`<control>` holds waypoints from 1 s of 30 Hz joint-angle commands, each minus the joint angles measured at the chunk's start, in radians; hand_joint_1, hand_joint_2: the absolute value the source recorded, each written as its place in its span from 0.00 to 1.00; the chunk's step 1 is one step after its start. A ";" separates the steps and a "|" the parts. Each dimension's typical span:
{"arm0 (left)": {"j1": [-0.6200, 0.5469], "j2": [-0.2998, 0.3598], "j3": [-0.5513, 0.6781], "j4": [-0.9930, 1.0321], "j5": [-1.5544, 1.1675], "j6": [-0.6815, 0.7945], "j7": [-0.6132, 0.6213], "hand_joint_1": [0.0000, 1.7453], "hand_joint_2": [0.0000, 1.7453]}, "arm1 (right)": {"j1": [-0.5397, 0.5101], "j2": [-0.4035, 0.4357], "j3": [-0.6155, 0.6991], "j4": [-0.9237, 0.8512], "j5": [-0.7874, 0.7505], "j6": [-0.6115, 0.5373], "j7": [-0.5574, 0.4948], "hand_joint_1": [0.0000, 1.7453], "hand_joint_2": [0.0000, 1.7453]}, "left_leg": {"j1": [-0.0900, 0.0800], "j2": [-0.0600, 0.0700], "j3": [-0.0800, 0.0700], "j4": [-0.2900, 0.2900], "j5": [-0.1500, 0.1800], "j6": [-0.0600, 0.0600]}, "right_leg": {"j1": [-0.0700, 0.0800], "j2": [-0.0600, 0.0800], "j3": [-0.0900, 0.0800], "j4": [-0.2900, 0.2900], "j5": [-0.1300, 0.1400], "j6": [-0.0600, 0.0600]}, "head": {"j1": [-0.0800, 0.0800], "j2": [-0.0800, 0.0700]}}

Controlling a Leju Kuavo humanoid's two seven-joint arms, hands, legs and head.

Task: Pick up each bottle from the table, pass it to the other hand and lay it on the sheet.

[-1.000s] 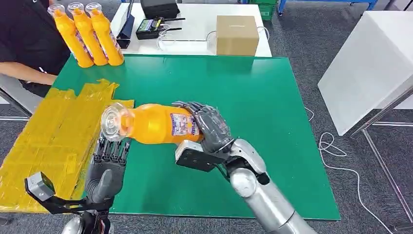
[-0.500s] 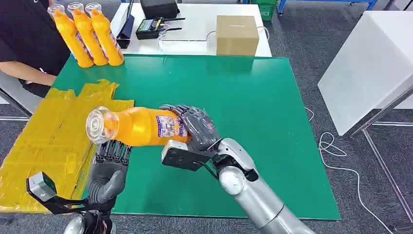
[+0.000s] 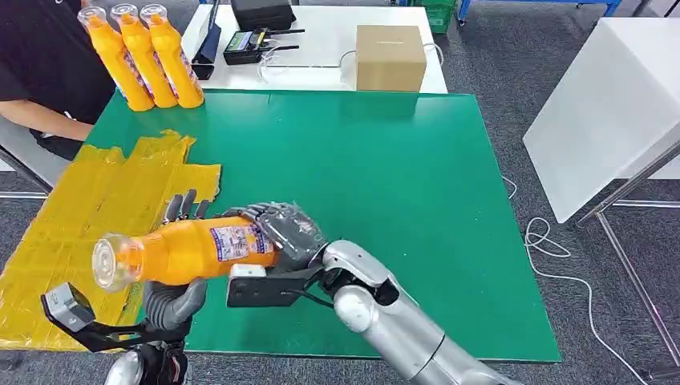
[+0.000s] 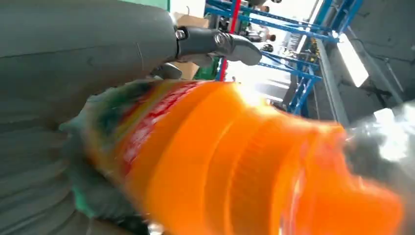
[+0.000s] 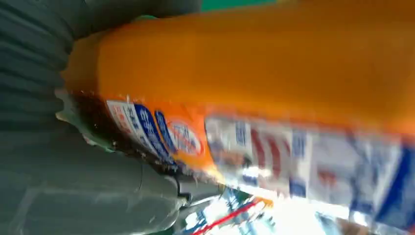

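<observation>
A person [image 3: 40, 64] in a black top sits at the table's far left corner; just beside, three bottles [image 3: 144, 58] stand upright in a row at the far left edge of the green table [image 3: 417, 200]; the yellow sheet [image 3: 88, 216] lies crumpled over the table's left edge; above its near part the left hand [image 3: 178, 273] is raised under the bottle [image 3: 180, 250], fingertips showing behind it, whether it grips it or merely touches it I cannot tell; the bottle lies on its side in the air at the near left, cap pointing left over the sheet; the right hand [image 3: 285, 233] is clenched around its labelled base end; a cardboard box [image 3: 390, 58] sits on the white table beyond.
</observation>
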 commanded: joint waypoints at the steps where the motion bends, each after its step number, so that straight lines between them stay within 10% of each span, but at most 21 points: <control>1: -0.034 -0.012 0.025 0.016 -0.040 0.019 -0.008 0.00 1.00 | -0.063 -0.022 0.239 0.053 -0.057 0.064 -0.036 1.00 1.00 | 0.001 -0.002 0.005 0.000 -0.002 0.000 | 0.001 0.001 0.004 0.000 -0.002 -0.003 | -0.001 0.000; 10: -0.046 -0.017 0.046 0.025 -0.058 0.047 -0.028 0.07 1.00 | -0.068 -0.033 0.307 0.041 -0.078 0.092 -0.063 1.00 1.00 | 0.002 -0.004 0.004 -0.001 -0.002 -0.001 | 0.001 -0.001 0.005 -0.001 -0.001 -0.003 | 0.000 0.000; 11: -0.046 -0.020 0.048 0.024 -0.055 0.045 -0.033 0.97 1.00 | -0.069 -0.035 0.308 0.038 -0.079 0.091 -0.064 1.00 1.00 | 0.003 -0.006 0.008 0.000 -0.003 -0.001 | 0.002 -0.001 0.008 -0.001 -0.003 -0.005 | 0.000 0.000; 30: -0.044 -0.024 0.047 0.016 -0.067 0.040 -0.051 1.00 1.00 | -0.070 -0.044 0.303 0.040 -0.084 0.087 -0.063 1.00 1.00 | 0.002 -0.005 0.005 0.000 -0.002 -0.001 | 0.002 -0.002 0.005 -0.001 -0.002 -0.003 | 0.000 0.000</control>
